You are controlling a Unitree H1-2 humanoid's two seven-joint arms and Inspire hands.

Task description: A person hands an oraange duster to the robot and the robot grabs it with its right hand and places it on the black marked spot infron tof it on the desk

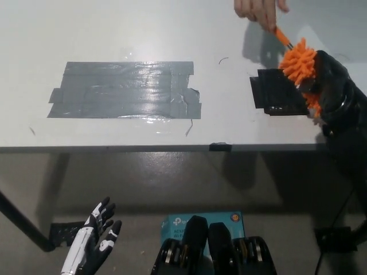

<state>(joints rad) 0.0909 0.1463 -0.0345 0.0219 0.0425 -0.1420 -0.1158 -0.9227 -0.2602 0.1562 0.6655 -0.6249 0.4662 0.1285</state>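
The orange duster (299,63) has a fluffy head and a thin orange handle. My black right hand (330,86) is shut around the fluffy head, above the right edge of the black marked spot (278,93) on the desk. A person's hand (258,8) at the top edge still pinches the handle's end. My white left hand (92,243) hangs open at the lower left, below the desk.
A wide grey tape patch (126,90) covers the middle of the white desk (114,28). The desk's front edge (172,148) runs across the picture. A teal box (178,223) lies on the floor below.
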